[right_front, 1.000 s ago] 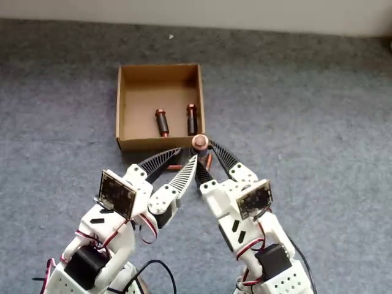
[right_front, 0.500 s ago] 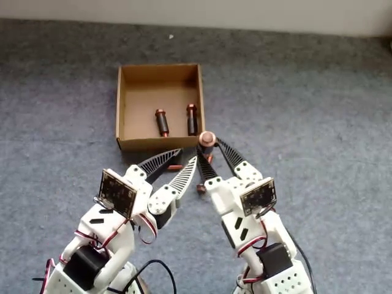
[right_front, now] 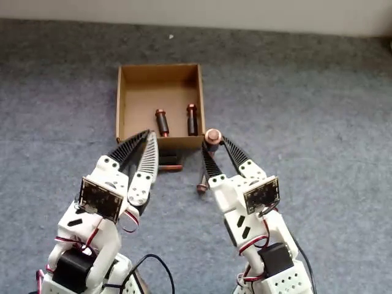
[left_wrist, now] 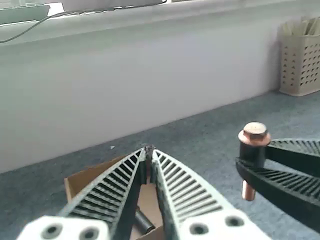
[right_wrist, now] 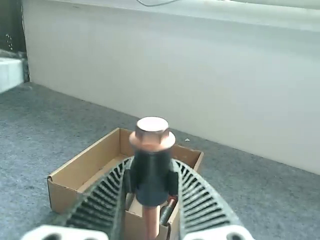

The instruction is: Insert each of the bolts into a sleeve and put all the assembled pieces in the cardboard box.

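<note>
Right gripper [right_front: 213, 144] pinched the copper-headed bolt in its black cylindrical sleeve [right_front: 212, 136], upright.
Piece just beside near right corner of brown cardboard box [right_front: 120, 98]; left gripper [right_front: 150, 134] fingers pressed together at near wall.

Soft, even daylight over the grey carpeted table [right_front: 318, 122], no hard shadows anywhere, just a faint dark patch along the near wall of the open brown cardboard box [right_front: 119, 104]. In the wrist views the pale white wall [right_wrist: 210, 75] glows bright behind, washed out along its top, and there's a gentle sheen on the copper-headed bolt [right_wrist: 152, 131].
</note>
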Action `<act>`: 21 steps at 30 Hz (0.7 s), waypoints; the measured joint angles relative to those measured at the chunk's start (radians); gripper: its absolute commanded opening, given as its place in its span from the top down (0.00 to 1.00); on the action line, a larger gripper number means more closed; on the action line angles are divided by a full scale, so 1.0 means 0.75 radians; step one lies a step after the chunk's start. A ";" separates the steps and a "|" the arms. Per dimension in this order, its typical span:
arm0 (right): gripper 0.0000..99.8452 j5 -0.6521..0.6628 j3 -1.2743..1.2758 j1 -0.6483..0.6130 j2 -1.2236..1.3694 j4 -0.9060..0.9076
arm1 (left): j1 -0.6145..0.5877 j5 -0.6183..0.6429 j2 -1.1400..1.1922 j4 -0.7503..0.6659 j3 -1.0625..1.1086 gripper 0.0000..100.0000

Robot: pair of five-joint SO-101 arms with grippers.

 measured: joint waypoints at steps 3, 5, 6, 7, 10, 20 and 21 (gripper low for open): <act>1.00 0.000 0.000 0.000 0.000 0.000 | -0.100 -0.047 0.000 0.082 0.000 0.98; 1.00 0.000 0.000 0.000 0.000 0.000 | -0.170 -0.055 -0.002 0.153 0.000 0.98; 1.00 0.000 0.000 0.000 0.000 0.000 | -0.203 -0.059 -0.002 0.192 0.000 0.98; 1.00 0.000 0.000 0.000 0.000 0.000 | -0.233 -0.061 -0.002 0.235 0.000 0.98; 1.00 0.000 0.000 0.000 0.000 0.000 | -0.315 -0.061 -0.010 0.323 0.023 0.98; 1.00 0.000 0.000 0.000 0.000 0.000 | -0.573 -0.063 -0.006 0.284 0.376 0.98; 1.00 0.000 0.000 0.000 0.000 0.000 | -0.573 -0.063 -0.006 0.258 0.421 0.98</act>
